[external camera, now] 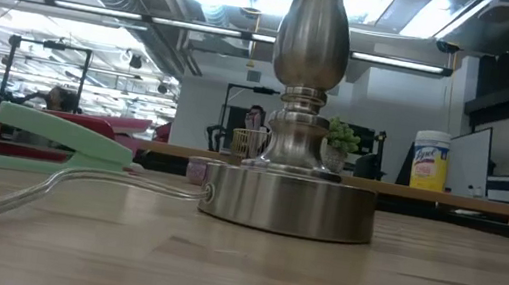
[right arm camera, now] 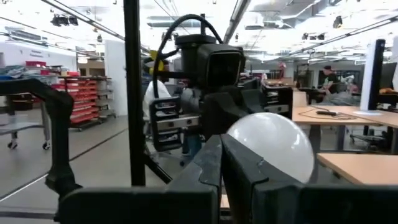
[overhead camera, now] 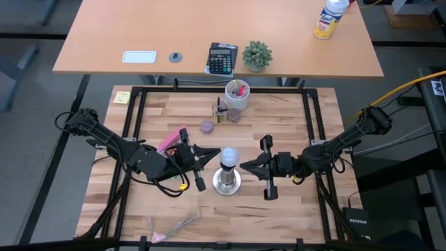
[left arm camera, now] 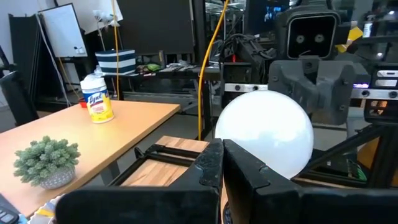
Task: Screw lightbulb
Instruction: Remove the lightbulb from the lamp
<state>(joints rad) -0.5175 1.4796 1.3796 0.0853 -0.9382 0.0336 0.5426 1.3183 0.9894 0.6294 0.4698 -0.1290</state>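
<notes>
Atop stand (external camera: 298, 119), lightbulb (overhead camera: 228, 155), unseen low view

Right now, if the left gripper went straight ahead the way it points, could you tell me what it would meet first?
Most likely the lightbulb on the metal stand: the left gripper, jaws shut, points at its white globe from close by. Whether they already touch is unclear.

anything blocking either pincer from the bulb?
Nothing visible. The bulb sits on top of the socket stand, with the shut left pincer and shut right pincer flanking it, gaps clear.
</notes>
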